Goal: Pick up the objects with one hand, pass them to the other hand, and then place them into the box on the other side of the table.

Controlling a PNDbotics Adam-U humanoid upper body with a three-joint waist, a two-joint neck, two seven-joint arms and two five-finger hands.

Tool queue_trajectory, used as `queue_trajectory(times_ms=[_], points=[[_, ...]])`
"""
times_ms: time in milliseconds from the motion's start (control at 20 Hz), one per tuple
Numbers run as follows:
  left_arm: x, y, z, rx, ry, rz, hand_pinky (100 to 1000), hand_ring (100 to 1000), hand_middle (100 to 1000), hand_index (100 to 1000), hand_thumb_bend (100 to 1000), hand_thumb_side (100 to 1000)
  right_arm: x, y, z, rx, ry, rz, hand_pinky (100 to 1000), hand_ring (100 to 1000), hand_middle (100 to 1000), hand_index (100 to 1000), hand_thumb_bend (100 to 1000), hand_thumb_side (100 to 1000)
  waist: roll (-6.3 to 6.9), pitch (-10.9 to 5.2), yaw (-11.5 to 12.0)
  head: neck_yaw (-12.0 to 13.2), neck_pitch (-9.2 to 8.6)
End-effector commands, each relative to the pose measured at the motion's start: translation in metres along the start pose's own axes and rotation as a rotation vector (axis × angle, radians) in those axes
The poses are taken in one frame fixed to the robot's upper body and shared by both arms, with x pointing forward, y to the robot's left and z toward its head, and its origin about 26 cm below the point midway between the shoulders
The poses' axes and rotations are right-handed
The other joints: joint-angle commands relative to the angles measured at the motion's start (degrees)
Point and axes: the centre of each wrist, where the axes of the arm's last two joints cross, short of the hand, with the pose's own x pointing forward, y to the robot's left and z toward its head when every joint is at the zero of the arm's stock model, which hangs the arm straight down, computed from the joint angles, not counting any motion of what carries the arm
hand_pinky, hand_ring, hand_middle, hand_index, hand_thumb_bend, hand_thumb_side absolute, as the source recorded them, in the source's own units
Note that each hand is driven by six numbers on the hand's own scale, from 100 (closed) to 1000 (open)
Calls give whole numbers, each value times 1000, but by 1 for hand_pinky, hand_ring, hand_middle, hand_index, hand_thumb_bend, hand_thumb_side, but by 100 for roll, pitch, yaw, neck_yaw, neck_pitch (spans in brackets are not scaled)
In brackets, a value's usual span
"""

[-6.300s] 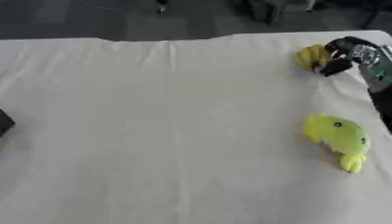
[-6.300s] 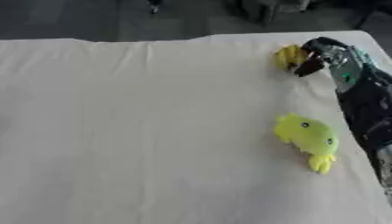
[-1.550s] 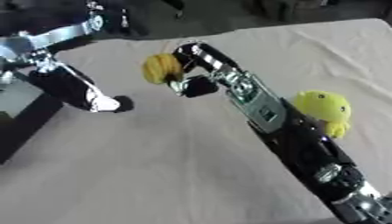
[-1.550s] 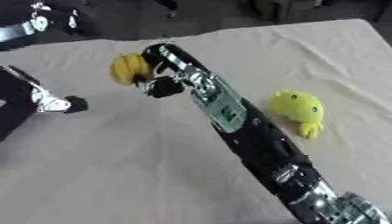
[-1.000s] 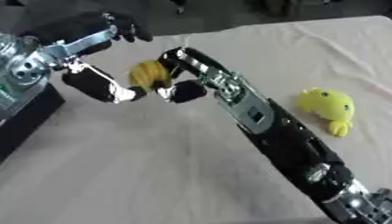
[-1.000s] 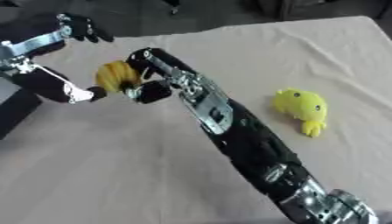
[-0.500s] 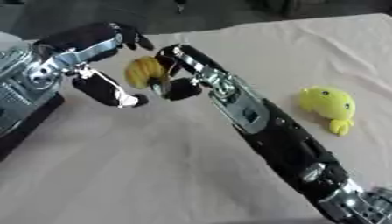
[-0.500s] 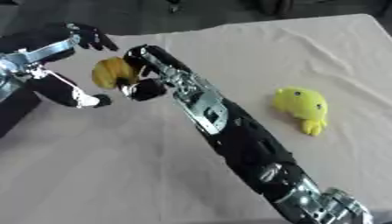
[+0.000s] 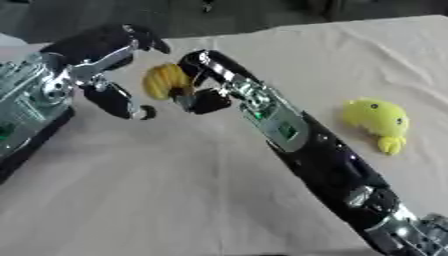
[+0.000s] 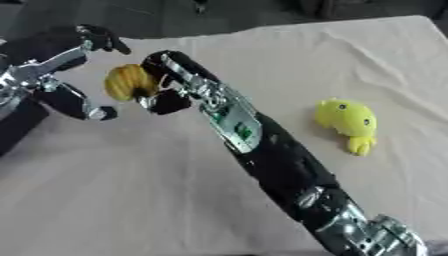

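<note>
Far left, our left hand point(image 9: 109, 65) is spread wide, fingers and thumb either side of the yellow banana-like toy point(image 9: 165, 81) but not closed on it yet. Our right hand point(image 9: 199, 82) has it curled in its fingers, held up over the cloth-covered table point(image 9: 175, 190). So we're mid-handoff, we'd say; the drop-off is still to do. The yellow plush toy point(image 9: 377, 120) sits untouched at right. A dark box edge point(image 9: 22, 150) shows at left; we can't see inside.
</note>
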Motion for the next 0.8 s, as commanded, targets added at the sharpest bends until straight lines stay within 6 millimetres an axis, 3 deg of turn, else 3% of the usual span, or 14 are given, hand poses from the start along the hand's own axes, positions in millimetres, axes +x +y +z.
queue_trajectory(times_ms=[50, 550, 800], points=[[-3, 9, 0, 48, 1, -2, 808, 801, 777, 845, 555, 100, 15, -7, -5, -4, -53, 6, 652, 635, 507, 584, 100, 100, 7, -87, 6, 22, -20], [4, 9, -1, 100, -35, 60, 795, 771, 745, 803, 519, 100, 13, -15, 2, 4, -50, -6, 647, 631, 504, 582, 100, 100, 6, -73, 10, 9, -12], [2, 5, -1, 94, -30, 59, 797, 778, 754, 802, 542, 100, 16, -19, 5, 4, -57, -21, 644, 630, 504, 582, 100, 100, 4, -65, 2, 21, -9]])
